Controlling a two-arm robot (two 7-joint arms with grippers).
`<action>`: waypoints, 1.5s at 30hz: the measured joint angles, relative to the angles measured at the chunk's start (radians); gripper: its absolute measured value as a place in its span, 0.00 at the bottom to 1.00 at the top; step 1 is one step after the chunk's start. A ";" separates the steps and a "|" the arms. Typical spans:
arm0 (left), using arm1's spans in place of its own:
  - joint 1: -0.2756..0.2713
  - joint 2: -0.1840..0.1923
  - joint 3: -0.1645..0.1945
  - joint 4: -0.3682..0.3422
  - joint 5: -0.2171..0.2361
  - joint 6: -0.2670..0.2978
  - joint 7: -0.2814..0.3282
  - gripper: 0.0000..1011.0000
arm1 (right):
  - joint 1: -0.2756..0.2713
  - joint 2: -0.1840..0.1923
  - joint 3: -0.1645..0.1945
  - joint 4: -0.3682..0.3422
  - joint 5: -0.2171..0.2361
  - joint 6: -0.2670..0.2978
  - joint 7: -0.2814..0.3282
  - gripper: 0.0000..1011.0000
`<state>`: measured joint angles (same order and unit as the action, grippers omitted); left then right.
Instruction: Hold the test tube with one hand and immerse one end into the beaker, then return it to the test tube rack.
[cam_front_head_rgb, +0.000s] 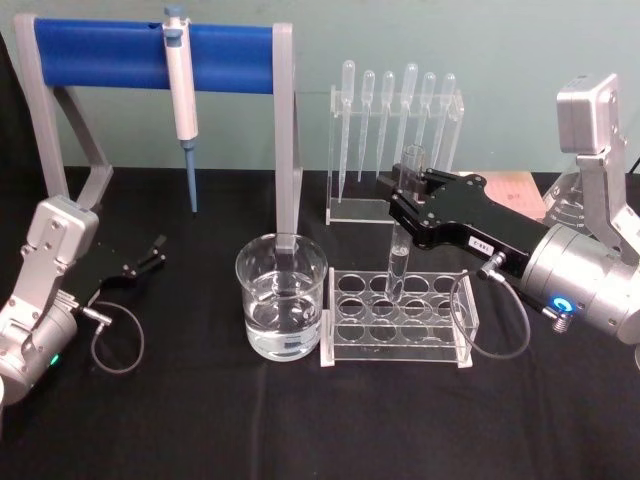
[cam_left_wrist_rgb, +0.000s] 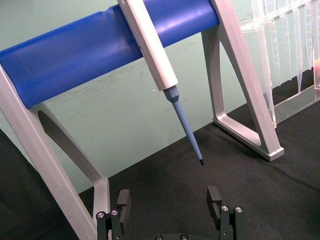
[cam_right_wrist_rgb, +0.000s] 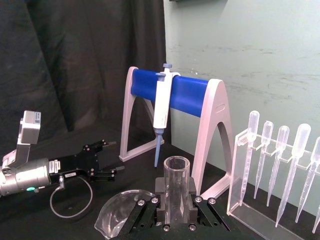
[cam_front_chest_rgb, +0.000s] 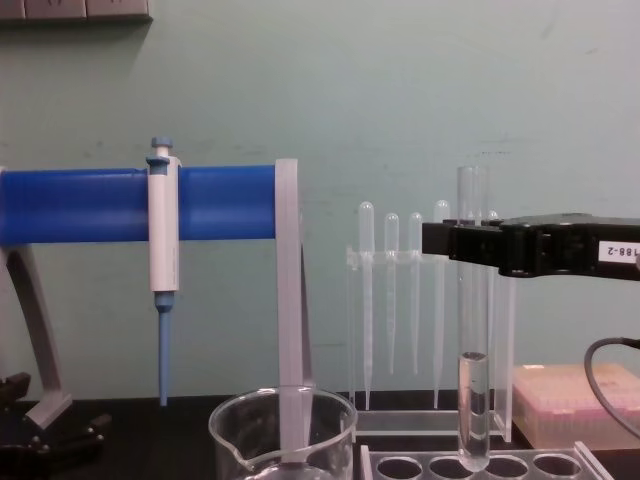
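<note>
The right pincer (cam_front_head_rgb: 405, 195) (cam_front_chest_rgb: 470, 243) (cam_right_wrist_rgb: 176, 200) is reaching in from the robot's right, and its fingers are clamping the test tube (cam_front_head_rgb: 397, 262) (cam_front_chest_rgb: 472, 400) (cam_right_wrist_rgb: 176, 175) on the upper part, a little under the open rim; the tube is standing upright. Its rounded bottom is hanging just over the clear test tube rack (cam_front_head_rgb: 395, 337) (cam_front_chest_rgb: 500, 465), between holes, not in one. In the chest view some clear liquid seems to be lying in the lower part of the tube.

The beaker (cam_front_head_rgb: 250, 300) (cam_front_chest_rgb: 282, 430) (cam_right_wrist_rgb: 120, 210) is standing just beside the rack, on the robot's left of it, and is holding clear liquid up to about half; the tube is apart from it. Behind the rack, a clear holder (cam_front_head_rgb: 360, 210) is carrying a row of thin plastic pipettes (cam_front_head_rgb: 408, 100) (cam_front_chest_rgb: 391, 290) (cam_right_wrist_rgb: 280, 165).

The left pincer (cam_front_head_rgb: 150, 255) (cam_left_wrist_rgb: 168, 200) (cam_right_wrist_rgb: 112, 157) is resting low over the black desk (cam_front_head_rgb: 200, 420), well apart from the beaker, with its fingers spread and nothing between them. Behind it a grey stand (cam_front_head_rgb: 288, 150) with a blue bar (cam_front_head_rgb: 100, 55) (cam_left_wrist_rgb: 90, 50) is carrying the white-and-blue pipettor (cam_front_head_rgb: 184, 95) (cam_left_wrist_rgb: 155, 55) (cam_front_chest_rgb: 162, 240) (cam_right_wrist_rgb: 161, 105), which is hanging with the tip down.
</note>
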<state>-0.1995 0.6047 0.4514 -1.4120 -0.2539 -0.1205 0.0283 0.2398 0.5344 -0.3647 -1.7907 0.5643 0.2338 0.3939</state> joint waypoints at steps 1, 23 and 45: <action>0.000 0.000 0.000 0.000 0.000 0.000 0.000 0.99 | 0.000 0.000 0.000 0.000 0.000 0.000 0.000 0.22; 0.000 0.000 0.000 0.000 0.000 0.000 0.000 0.99 | 0.000 0.000 0.000 0.001 -0.001 -0.001 0.000 0.22; 0.000 0.000 0.000 0.000 0.000 0.000 0.000 0.99 | 0.000 0.000 0.000 0.001 -0.001 -0.001 0.000 0.22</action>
<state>-0.1995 0.6047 0.4514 -1.4120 -0.2539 -0.1206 0.0283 0.2398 0.5341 -0.3647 -1.7898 0.5636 0.2331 0.3940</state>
